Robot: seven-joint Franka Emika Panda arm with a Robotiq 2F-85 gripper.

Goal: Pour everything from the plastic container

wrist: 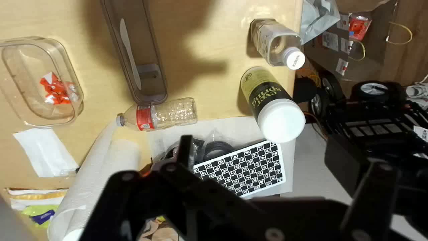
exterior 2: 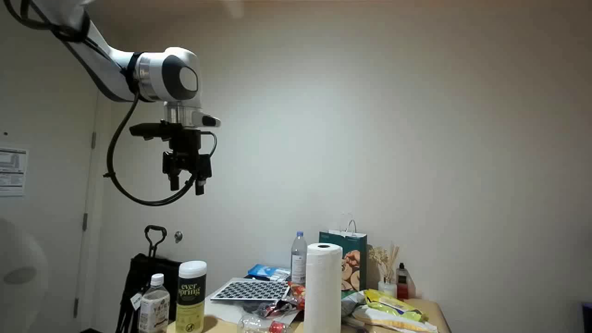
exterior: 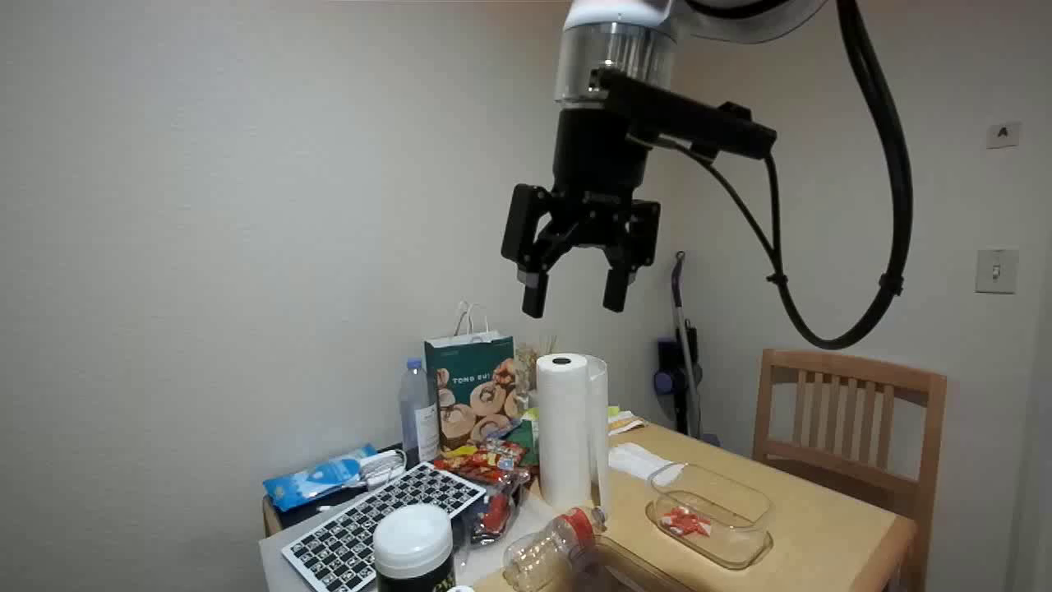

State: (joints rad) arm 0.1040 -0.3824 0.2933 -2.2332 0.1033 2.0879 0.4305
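Container sits on the table, red bits inside; the gripper hangs well above, fingers spread and empty. An off-centre hold on clear plastic (slick, I'd guess) could let it twist, scattering bits.

The wooden table carries the plastic container, a paper-towel roll, a canister and a brown tray
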